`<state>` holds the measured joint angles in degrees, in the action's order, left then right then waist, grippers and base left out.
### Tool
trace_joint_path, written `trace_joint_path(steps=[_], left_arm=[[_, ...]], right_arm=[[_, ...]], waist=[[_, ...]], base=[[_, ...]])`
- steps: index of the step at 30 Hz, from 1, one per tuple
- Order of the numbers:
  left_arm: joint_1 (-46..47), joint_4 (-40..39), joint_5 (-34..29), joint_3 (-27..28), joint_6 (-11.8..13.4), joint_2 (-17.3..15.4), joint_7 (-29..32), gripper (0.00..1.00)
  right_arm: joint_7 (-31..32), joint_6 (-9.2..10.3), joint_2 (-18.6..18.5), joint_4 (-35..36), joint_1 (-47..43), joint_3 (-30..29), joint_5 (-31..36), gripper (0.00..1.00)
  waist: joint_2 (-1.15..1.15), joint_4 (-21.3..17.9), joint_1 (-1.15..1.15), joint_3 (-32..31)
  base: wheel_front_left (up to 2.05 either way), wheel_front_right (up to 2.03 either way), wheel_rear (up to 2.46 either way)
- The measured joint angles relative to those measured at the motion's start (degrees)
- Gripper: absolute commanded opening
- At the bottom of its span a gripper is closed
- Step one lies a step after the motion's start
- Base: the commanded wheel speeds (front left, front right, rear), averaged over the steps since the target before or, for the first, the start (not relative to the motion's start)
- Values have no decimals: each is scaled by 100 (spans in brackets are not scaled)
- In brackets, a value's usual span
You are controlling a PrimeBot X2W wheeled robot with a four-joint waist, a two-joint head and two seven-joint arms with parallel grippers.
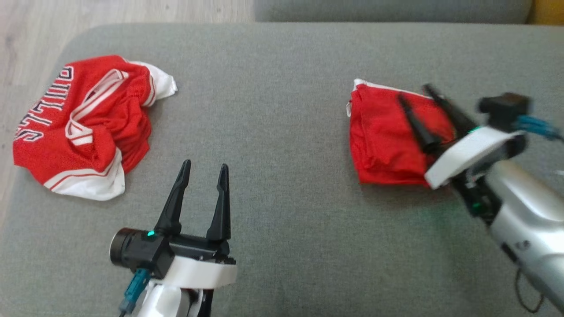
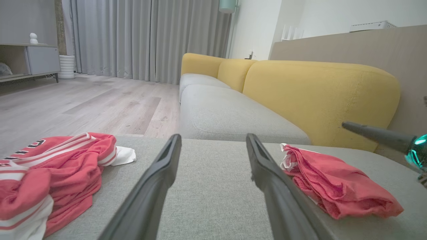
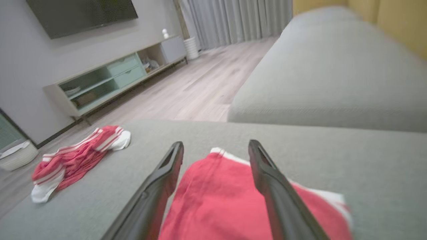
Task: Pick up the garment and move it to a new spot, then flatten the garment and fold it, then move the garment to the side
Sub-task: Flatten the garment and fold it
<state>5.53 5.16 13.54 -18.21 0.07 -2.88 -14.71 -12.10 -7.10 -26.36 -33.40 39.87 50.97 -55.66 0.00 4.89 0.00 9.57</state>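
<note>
A red folded garment (image 1: 387, 141) with white trim lies on the right of the grey cushion (image 1: 273, 110); it is also in the left wrist view (image 2: 333, 183) and the right wrist view (image 3: 217, 203). My right gripper (image 1: 414, 92) hovers over it, open, its fingers spread above the cloth (image 3: 215, 145) with nothing between them. One of its fingers (image 2: 377, 135) pokes in at the right of the left wrist view. My left gripper (image 1: 205, 165) stands open and empty over bare cushion at the lower middle (image 2: 212, 136). A crumpled red jersey (image 1: 83, 123) with white stripes and lettering lies at the far left.
A second grey seat cushion (image 2: 227, 113) with yellow backrests (image 2: 317, 96) continues beyond the far edge. Wooden floor (image 1: 26, 39) lies past the cushion's left edge. A TV cabinet (image 3: 116, 80) stands against the wall. Bare cushion stretches between the two garments.
</note>
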Motion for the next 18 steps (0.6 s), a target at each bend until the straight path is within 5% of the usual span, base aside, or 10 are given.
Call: trace_joint_path(steps=[8, 13, 18], left_arm=[[-458, 105, -77, 250, 53, -2, 0, 100], [-890, 208, -100, 393, 77, -5, 0, 100], [-1093, 426, -137, 526, 76, -9, 1, 100]], right_arm=[[-221, 0, -76, 466, -1222, -2178, 1410, 100], [-226, 0, 486, 1105, -2897, -3394, 2464, 100], [-226, 0, 1028, 1454, -4085, -3955, 3155, 100]], waist=[[0, -77, 0, -582], [0, -184, -1, -1063], [0, -288, -1, -1415]], base=[[0, 0, 0], [0, 0, 0], [0, 0, 0]])
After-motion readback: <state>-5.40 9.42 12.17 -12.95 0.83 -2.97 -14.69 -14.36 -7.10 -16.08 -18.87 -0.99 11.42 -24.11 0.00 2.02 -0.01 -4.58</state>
